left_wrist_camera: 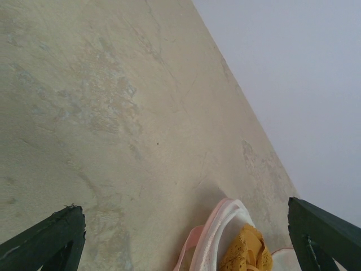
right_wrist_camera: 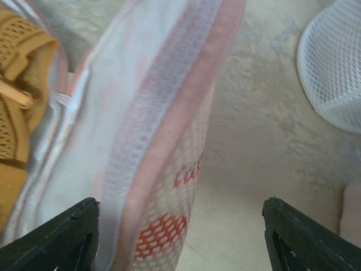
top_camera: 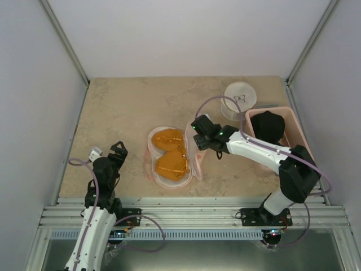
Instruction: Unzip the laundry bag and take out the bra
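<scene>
The laundry bag [top_camera: 194, 161] lies unzipped in the middle of the table, its pink-rimmed lid flap [right_wrist_camera: 169, 113] standing up along its right side. The orange-yellow bra [top_camera: 170, 152] sits inside with both cups showing. It also shows in the left wrist view as the bra [left_wrist_camera: 245, 251] and in the right wrist view as the bra [right_wrist_camera: 17, 113]. My right gripper [top_camera: 200, 135] hangs over the flap. Seen from its wrist, the right gripper [right_wrist_camera: 180, 200] is open, with the flap's rim near its left finger and not pinched. Left of the bag, my left gripper [top_camera: 117, 149] is wide open, and the left gripper [left_wrist_camera: 183, 206] holds nothing.
A white round mesh container [top_camera: 240, 100] stands at the back right. A pink bin [top_camera: 293, 132] beside it holds a dark garment [top_camera: 268, 127]. Walls close in the table on three sides, and a metal rail runs along the near edge.
</scene>
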`<act>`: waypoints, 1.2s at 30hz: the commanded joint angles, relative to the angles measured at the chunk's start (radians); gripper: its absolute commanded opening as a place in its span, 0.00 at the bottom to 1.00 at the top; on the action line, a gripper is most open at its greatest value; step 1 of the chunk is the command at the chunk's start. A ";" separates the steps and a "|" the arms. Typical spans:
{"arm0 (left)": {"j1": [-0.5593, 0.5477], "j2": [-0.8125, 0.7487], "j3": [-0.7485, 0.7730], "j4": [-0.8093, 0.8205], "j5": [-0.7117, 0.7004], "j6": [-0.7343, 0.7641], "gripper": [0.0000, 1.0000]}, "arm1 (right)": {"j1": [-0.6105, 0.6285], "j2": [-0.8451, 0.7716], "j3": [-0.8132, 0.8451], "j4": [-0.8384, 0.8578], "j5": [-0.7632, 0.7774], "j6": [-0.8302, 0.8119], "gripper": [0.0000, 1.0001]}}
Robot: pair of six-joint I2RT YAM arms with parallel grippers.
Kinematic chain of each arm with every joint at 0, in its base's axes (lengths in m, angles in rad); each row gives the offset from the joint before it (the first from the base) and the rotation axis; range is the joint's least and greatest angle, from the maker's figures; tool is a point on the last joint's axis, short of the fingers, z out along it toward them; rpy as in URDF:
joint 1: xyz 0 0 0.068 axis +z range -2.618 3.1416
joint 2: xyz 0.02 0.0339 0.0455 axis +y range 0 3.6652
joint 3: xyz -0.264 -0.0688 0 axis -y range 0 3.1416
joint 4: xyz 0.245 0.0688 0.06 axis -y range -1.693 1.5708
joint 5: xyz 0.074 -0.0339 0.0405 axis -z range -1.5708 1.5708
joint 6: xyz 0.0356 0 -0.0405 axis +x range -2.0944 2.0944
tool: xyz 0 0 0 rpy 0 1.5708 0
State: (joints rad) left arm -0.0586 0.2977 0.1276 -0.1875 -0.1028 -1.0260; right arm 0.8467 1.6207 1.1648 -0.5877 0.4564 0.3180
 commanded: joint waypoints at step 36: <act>-0.075 0.299 0.267 0.270 0.964 0.859 0.99 | -0.132 -0.118 -0.086 0.287 -1.023 -0.280 0.74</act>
State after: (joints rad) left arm -0.0677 0.5457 0.2218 0.1295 0.4435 -0.7170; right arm 0.8051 1.4311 1.0264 -0.3660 -0.4095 -0.0471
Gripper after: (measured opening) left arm 0.989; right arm 0.752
